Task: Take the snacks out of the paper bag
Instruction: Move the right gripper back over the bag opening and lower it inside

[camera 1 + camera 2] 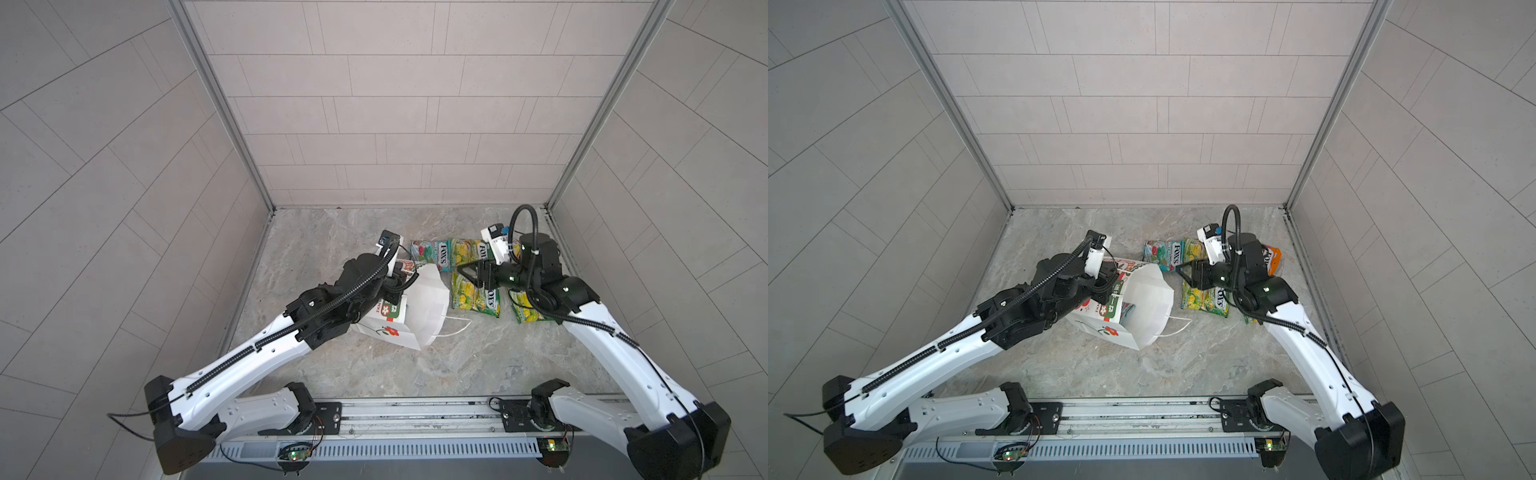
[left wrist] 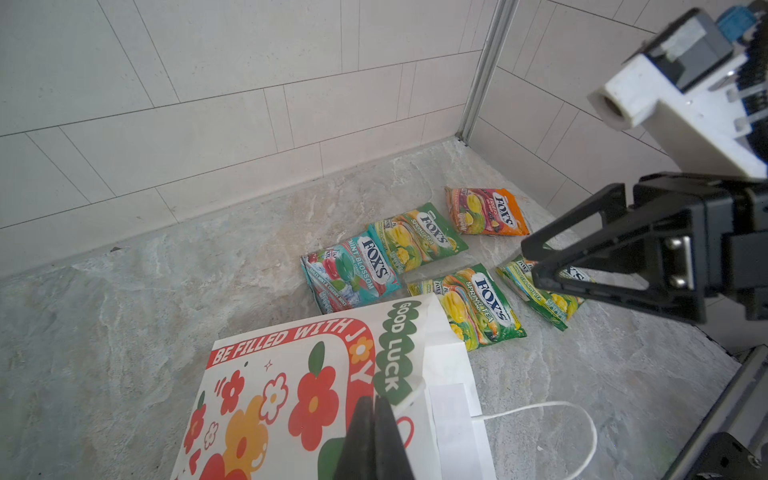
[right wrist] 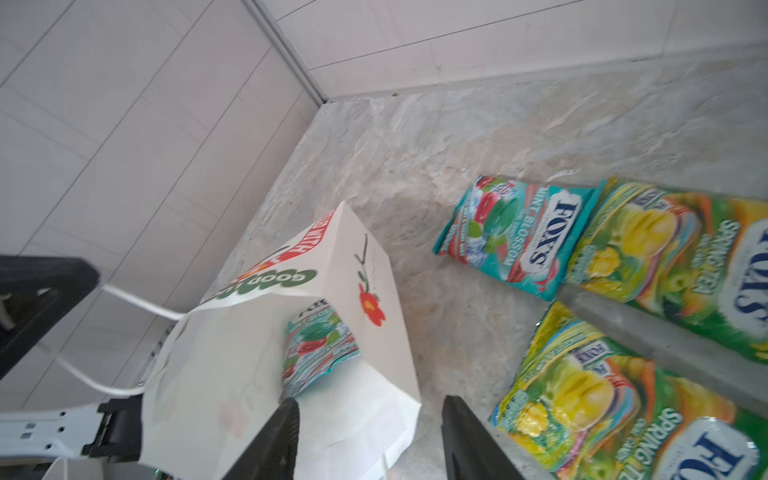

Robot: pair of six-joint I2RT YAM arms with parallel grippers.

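Observation:
The white paper bag (image 1: 424, 307) (image 1: 1148, 307) lies on its side with its mouth toward the right. My left gripper (image 2: 375, 401) is shut on its upper cord handle, holding the mouth up. One teal-red snack (image 3: 318, 345) lies inside the bag. On the table to the right lie a teal-red packet (image 1: 430, 254), three green-yellow ones (image 1: 467, 251) (image 1: 476, 299) (image 1: 525, 311) and an orange-pink one (image 2: 486, 212). My right gripper (image 3: 370, 405) (image 1: 461, 270) hangs open and holds nothing, between the bag's mouth and the packets.
The bag's lower cord handle (image 1: 453, 328) trails loose on the stone-patterned table. Tiled walls close in the back and both sides. A metal rail (image 1: 415, 411) carrying both arm bases runs along the front edge.

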